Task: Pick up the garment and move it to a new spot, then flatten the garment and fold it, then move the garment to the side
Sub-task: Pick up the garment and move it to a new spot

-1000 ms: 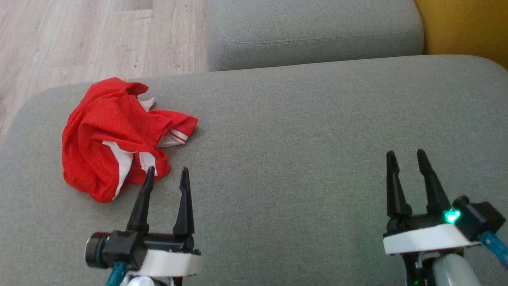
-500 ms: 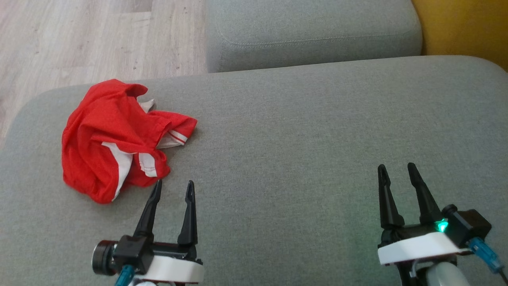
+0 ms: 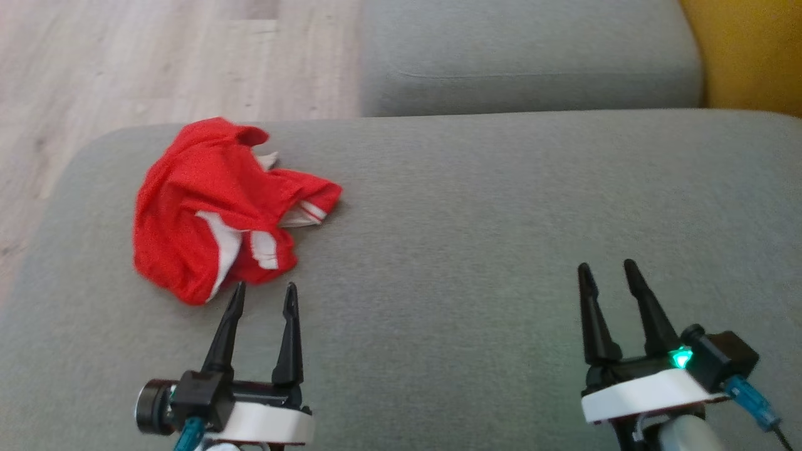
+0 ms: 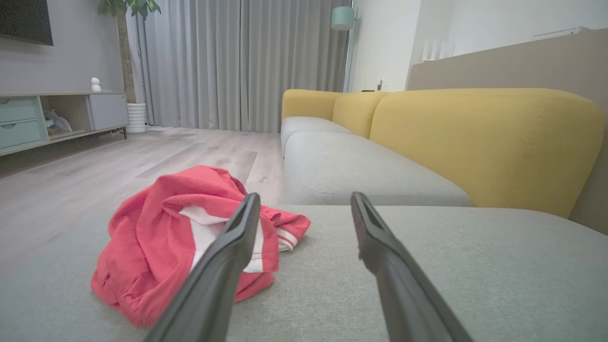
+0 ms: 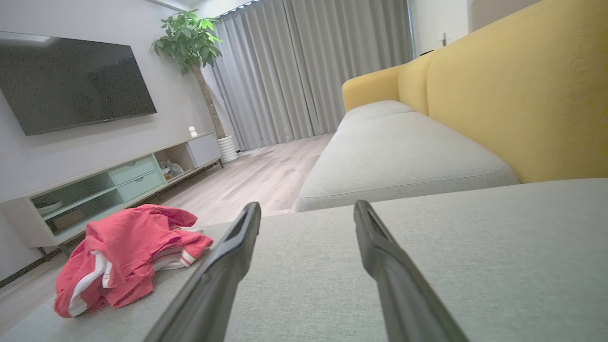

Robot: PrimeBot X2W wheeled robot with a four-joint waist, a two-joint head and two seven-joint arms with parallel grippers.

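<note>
The garment is a crumpled red piece with white stripes, lying in a heap on the left part of the grey sofa cushion. It also appears in the left wrist view as the garment and in the right wrist view as the garment. My left gripper stands open just in front of the heap, its fingertips a short way from the cloth, nothing between them. My right gripper is open too, far to the right over bare cushion.
A second grey cushion lies behind, with yellow backrest at the far right. Wooden floor borders the cushion's left and back-left edge. A TV stand and plant stand across the room.
The head camera has shifted, so the whole scene sits further right in view. Both grippers have drawn back toward me, and the left one's tips no longer overlap the garment's edge. Both stay open.
</note>
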